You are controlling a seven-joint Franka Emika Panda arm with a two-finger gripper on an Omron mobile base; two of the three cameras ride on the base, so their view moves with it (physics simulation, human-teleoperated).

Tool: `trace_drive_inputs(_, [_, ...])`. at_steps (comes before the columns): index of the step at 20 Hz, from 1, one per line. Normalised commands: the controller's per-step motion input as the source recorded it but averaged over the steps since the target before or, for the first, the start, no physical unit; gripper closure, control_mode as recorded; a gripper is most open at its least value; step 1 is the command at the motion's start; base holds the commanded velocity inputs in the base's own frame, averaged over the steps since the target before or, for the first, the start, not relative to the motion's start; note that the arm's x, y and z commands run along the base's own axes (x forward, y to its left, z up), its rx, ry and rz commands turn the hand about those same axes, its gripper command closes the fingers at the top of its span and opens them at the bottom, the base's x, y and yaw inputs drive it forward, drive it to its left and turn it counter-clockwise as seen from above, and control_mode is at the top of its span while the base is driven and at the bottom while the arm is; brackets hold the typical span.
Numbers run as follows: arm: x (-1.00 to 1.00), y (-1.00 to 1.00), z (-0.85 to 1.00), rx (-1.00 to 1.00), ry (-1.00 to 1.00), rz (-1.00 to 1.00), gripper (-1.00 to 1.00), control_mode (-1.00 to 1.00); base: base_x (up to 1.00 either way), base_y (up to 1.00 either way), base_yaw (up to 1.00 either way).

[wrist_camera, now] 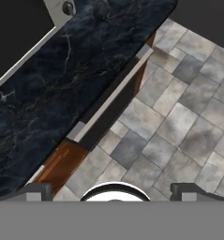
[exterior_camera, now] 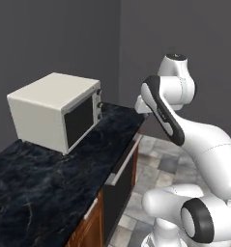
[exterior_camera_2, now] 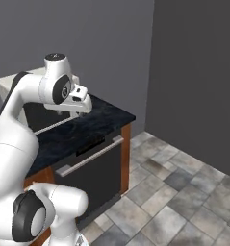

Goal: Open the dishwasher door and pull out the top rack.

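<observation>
- Right base view shows the dishwasher door (exterior_camera_2: pixel 95 175), a large flat black panel with a long grey bar handle (exterior_camera_2: pixel 90 156) along its top edge, standing closed under the dark marbled stone desk (exterior_camera_2: pixel 95 122), between brown wooden cabinet fronts (exterior_camera_2: pixel 126 156).
- The top rack is inside behind this closed door, so nothing of it can be described.
- In the hand view the same grey bar handle (wrist_camera: pixel 108 96) runs diagonally beside the edge of the desk, with the grey tiled floor (wrist_camera: pixel 179 117) on its other side.
- The claw (wrist_camera: pixel 114 190) hangs high above the handle and well apart from it; its two dark tips are spread wide and it pinches nothing.
- On the desk stands a beige box-shaped microwave (exterior_camera: pixel 56 108) with a dark glass door, behind the white arm (exterior_camera: pixel 184 130).
- In my judgement the task is only at the approach step: the door is not yet opened.
- Risk: the claw comes down from above, so it could hit the desk edge that overhangs the handle, if the descent is too close to the cabinets.
- Risk: the bar is thin and sits close to the panel; a claw that closes at a wrong angle may slip off when the door is pulled.
- Risk: the door will swing down toward the robot base, which stands near; the base may block it.
</observation>
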Motion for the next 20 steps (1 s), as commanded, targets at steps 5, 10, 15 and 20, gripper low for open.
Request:
trace_drive_inputs(5, [0.0, 0.0, 0.0, 0.0, 0.0, 0.0, -1.0, 1.0, -0.19, 0.1, -0.27])
trace_drive_inputs(10, [0.0, 0.0, 0.0, 0.0, 0.0, 0.0, -1.0, 1.0, -0.15, 0.11, -0.25])
trace_drive_inputs(15, [0.0, 0.0, 0.0, 0.0, 0.0, 0.0, -1.0, 1.0, -0.14, 0.19, -0.2])
trace_drive_inputs(20, [-0.02, 0.04, -0.07, 0.06, 0.0, -0.06, -1.0, -1.0, -0.04, 0.13, -0.09])
